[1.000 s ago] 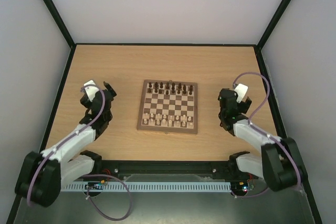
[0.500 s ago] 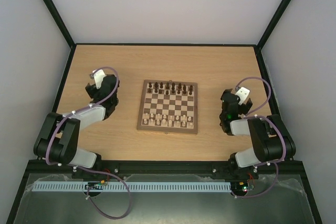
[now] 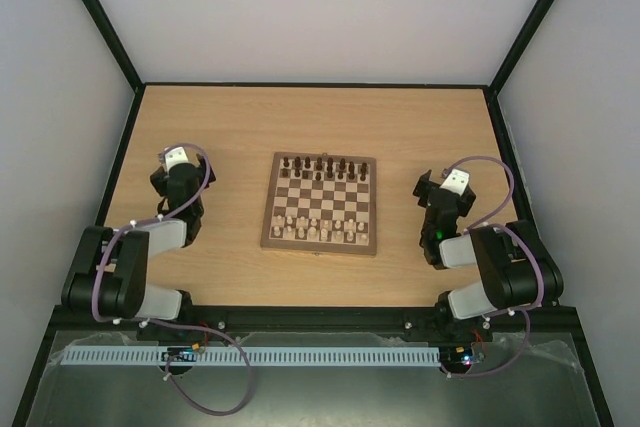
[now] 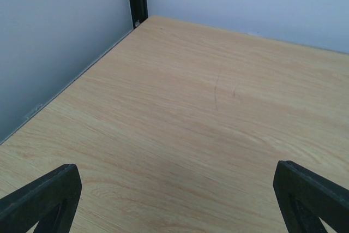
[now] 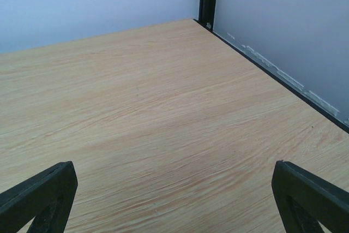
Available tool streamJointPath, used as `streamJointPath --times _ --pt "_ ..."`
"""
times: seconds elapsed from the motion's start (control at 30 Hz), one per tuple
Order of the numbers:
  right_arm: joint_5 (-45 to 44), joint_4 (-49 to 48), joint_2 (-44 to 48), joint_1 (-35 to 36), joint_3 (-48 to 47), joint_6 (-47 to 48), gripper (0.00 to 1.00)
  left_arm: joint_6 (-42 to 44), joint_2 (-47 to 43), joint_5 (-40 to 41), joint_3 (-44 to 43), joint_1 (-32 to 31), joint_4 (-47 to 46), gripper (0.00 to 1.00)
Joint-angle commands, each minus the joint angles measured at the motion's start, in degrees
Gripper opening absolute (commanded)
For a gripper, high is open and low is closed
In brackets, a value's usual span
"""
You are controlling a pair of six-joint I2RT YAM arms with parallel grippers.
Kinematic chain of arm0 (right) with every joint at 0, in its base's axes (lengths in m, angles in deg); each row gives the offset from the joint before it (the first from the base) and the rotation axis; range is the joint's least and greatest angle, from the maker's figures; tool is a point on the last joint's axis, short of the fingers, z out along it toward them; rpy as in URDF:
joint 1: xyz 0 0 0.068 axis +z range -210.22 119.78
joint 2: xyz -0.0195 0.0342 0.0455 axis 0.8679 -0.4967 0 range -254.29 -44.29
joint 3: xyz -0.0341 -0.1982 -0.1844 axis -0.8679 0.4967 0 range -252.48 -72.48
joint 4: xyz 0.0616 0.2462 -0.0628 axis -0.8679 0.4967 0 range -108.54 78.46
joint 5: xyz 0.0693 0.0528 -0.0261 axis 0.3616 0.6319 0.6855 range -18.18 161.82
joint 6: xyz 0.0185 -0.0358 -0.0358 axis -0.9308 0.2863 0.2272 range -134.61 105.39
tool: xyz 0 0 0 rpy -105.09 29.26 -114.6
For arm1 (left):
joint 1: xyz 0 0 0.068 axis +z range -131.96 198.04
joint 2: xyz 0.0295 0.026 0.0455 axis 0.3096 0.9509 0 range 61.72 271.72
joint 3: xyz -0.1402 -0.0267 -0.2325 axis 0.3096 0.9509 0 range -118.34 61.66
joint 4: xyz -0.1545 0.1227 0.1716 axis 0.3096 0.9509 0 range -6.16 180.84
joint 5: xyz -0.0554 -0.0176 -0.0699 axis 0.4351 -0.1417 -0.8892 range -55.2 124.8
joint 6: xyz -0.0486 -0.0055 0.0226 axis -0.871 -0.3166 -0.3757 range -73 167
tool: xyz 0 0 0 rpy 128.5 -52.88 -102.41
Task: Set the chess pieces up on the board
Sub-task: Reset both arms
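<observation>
Wood-grain table (image 3: pixel 420 127), grey walls (image 3: pixel 320 7). Between two sets of fingers: board (image 3: pixel 320 204), chess pieces (image 3: pixel 322 165) ranked along both end rows. Fingers of left gripper (image 4: pixel 174 200) wide apart, empty; right gripper (image 5: pixel 174 200) same.

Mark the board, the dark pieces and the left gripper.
board (image 3: pixel 320 203), top external view, on its bare middle squares.
dark pieces (image 3: pixel 330 165), top external view, middle of the far rows.
left gripper (image 4: pixel 175 166), left wrist view, midway between its fingertips.
</observation>
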Motion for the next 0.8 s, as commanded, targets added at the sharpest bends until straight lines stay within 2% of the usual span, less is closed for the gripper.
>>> streamJointPath --times 0.0,0.1,0.3,0.37,0.4,0.43,0.5,0.53,0.57,0.77 --pt "-0.17 -4.77 0.19 -0.31 0.35 0.59 0.99 -1.6 3.34 -1.78 -1.51 2.19 -2.85 1.0" --pt "-0.16 -4.65 0.16 -0.27 0.23 0.56 0.98 -3.32 3.33 -7.02 -0.88 5.3 -2.96 0.99" --pt "2.38 -8.88 0.52 -0.52 2.7 1.46 0.98 -3.82 2.8 -6.18 -0.35 5.43 -3.01 1.0" --pt "7.98 -5.31 -0.42 -3.14 0.98 0.7 0.99 -4.22 2.07 -5.25 0.55 5.54 -3.94 1.0" --pt "13.93 -8.24 -2.91 -3.68 1.55 2.77 0.99 -4.37 1.12 -4.9 1.47 5.54 -4.63 1.0" --pt "15.84 -12.91 -4.7 -3.67 2.32 3.96 0.99 -4.38 0.32 -4.68 2.41 5.54 -5.49 1.0" --pt "17.59 -5.84 -2.66 -4.33 0.51 3.07 0.99 -4.85 -0.4 -3.71 3.42 5.54 -6.85 1.0" --pt "17.69 -8.94 -4.05 -4.46 0.93 3.44 0.99 -4.84 -0.24 -3.64 3.3 5.52 -6.96 0.99" --pt "17.92 -5.34 -2.95 -4.49 0.18 2.94 0.99 -4.7 0.33 -3.93 2.75 5.53 -6.6 1.0" --pt "20.43 -2.36 -3.02 -6.14 -1.74 1.87 0.99 -4.77 3.46 -2.75 -0.51 5.54 -4.14 0.99"
